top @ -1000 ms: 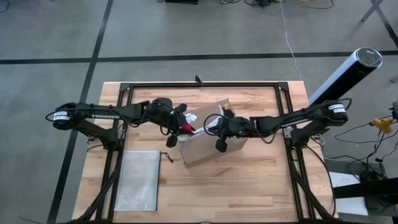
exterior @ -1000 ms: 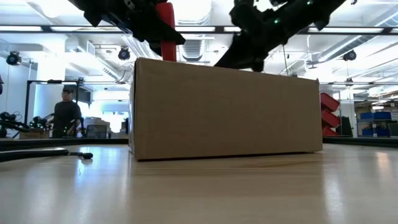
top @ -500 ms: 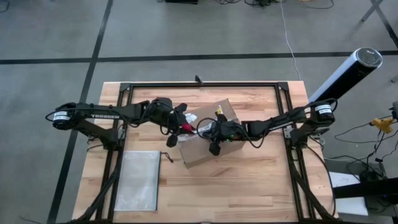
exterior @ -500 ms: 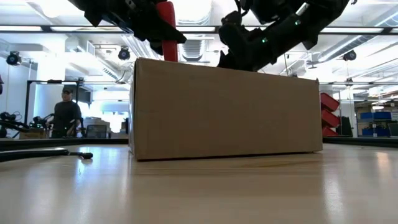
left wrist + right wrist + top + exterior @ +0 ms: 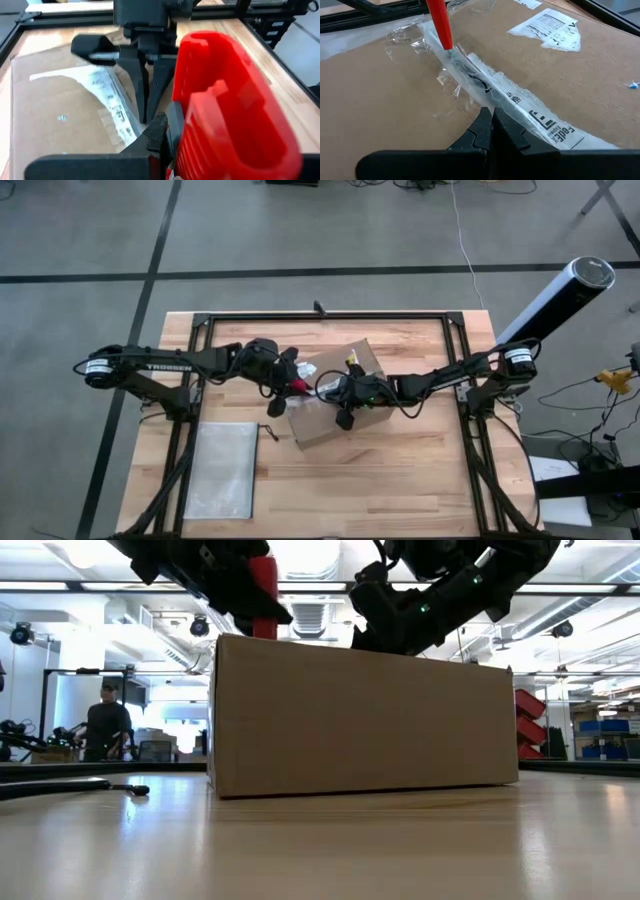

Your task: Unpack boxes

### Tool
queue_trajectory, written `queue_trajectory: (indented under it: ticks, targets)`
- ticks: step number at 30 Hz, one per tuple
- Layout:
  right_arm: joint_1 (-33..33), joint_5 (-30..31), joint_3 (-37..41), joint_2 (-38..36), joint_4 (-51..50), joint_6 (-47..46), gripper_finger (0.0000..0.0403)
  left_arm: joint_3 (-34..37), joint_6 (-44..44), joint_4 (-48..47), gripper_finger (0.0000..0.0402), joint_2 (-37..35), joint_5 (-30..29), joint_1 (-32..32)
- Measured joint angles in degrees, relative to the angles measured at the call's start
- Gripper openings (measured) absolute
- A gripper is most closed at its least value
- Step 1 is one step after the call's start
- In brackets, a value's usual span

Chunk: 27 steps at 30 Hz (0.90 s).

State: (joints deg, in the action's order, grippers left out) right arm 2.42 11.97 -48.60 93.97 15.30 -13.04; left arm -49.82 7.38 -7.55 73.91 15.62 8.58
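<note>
Surface (image 5: 400, 480): light wooden top with a black frame around the work area.
Zip pouch (image 5: 222, 470): flat, translucent grey-white, lying at the near left part of the surface, well apart from the box.
Left end effector (image 5: 292, 380): over the left end of the box top; fingers nearly closed, clamped on the red utility knife (image 5: 225, 110). In the low view the knife (image 5: 263, 585) stands roughly upright above the box's left end.
Knife tip: in the right wrist view the red blade end (image 5: 440, 25) meets the taped seam on the box top, where the clear packing tape (image 5: 485, 85) is wrinkled and partly lifted.
Cardboard shipping box (image 5: 335, 405): brown, corrugated, near the middle of the surface, turned at an angle to the surface's edges, resting flat, flaps closed. A torn white label (image 5: 550, 27) sits on the top, beside the seam.
Right end effector (image 5: 325, 385): fingers fully closed, holding nothing; tips just above the taped seam, near the knife tip.
Background: a person (image 5: 105, 725) stands in the room beyond the surface, at the far left of the low view.
</note>
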Motion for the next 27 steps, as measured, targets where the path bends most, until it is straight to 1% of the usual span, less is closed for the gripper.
queue_trajectory:
  ticks: [7,27]
  targets:
    - [-0.07,-0.01,0.00,0.00,-0.23,0.00,0.0000,2.29,-1.65,1.13,0.0032,-0.02,-1.18,0.05]
    - [-0.64,-0.26,-0.04,-0.07,-1.28,-0.02,0.0000,-1.78,-7.59,-4.09,0.0032,-0.35,-3.20,-0.02]
